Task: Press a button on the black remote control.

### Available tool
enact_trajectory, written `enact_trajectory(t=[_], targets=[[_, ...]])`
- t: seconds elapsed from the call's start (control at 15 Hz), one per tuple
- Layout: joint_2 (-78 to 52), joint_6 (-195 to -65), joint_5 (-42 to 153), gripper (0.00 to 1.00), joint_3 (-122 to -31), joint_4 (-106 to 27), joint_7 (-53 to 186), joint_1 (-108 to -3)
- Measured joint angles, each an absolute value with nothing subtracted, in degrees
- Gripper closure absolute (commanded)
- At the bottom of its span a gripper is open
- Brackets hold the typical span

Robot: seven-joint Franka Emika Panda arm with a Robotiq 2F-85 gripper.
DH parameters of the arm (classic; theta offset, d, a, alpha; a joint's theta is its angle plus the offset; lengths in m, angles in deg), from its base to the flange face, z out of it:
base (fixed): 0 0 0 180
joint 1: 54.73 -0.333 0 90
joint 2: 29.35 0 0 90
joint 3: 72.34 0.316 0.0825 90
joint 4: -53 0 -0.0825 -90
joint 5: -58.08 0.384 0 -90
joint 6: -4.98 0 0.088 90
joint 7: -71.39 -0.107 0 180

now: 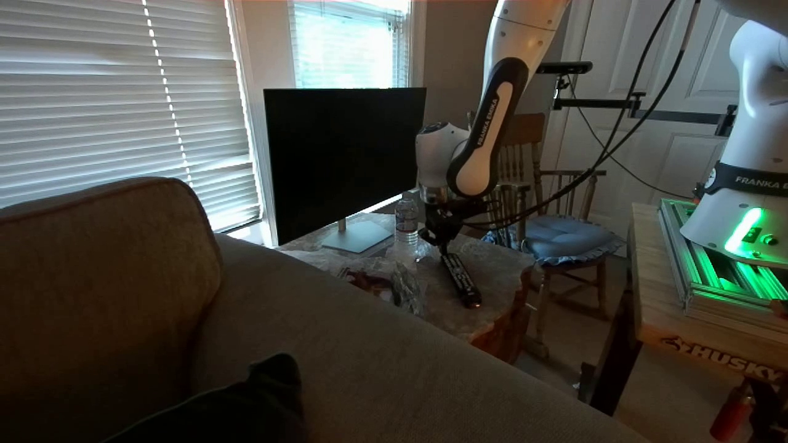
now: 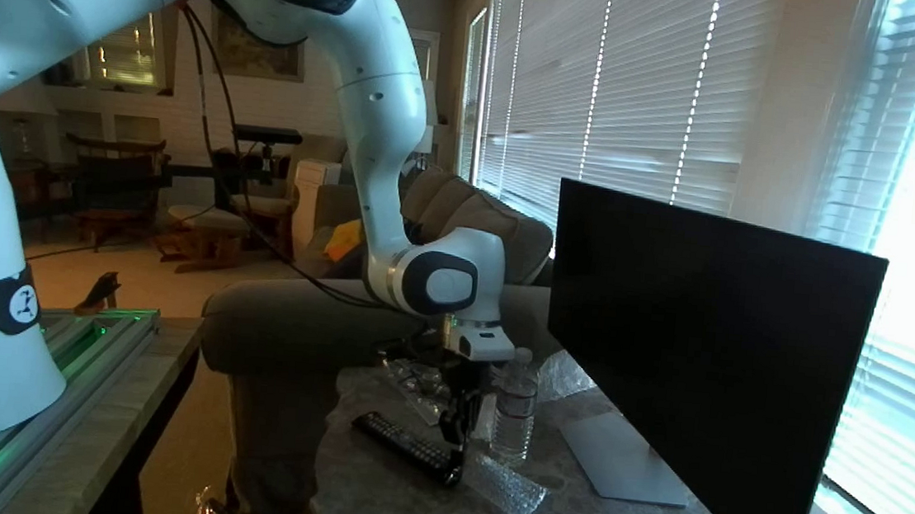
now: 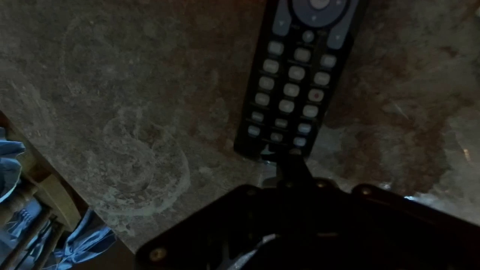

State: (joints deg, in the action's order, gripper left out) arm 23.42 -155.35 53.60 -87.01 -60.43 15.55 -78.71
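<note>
The claw [image 3: 287, 163] points down, its jaws pressed together into one narrow dark tip. Right below it lies the black remote control [image 3: 287, 90], flat and keys up; in the wrist view the tip overlaps one end of it, by the last keys, and the rest stretches away from the claw. Whether the two touch is too dark to tell. Under both, a mottled tabletop [image 3: 150, 90] spreads out. Just beside the claw lies a strip of bubble wrap [image 2: 507, 489], in an exterior view; near it a clear bottle [image 2: 514, 419] stands upright, and crumpled clear packaging [image 1: 407, 289] lies near as well. Past the bottle from the claw, a dark-screened monitor [image 2: 697, 352] rises on a flat pale stand [image 2: 622, 462]. Farther from the claw, over the tabletop's edge, sits a sofa [image 1: 345, 344]; on another side of the claw, a wooden chair [image 1: 526, 129] holds a blue cushion [image 1: 563, 237]. Well apart from the claw, a wooden bench [image 1: 652, 264] bears the arm's white base [image 1: 757, 206]. Beyond the monitor, seen from the claw, hang window blinds [image 2: 629, 98].
</note>
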Motion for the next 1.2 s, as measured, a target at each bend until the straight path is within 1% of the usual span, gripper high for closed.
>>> enact_trajectory(t=[0.73,1.2], targets=[[25.0,-155.0,53.4,1.0,-91.8,-60.6,15.5,-84.9],[24.5,-154.1,53.4,1.0,-92.1,-61.6,15.7,-85.3]])
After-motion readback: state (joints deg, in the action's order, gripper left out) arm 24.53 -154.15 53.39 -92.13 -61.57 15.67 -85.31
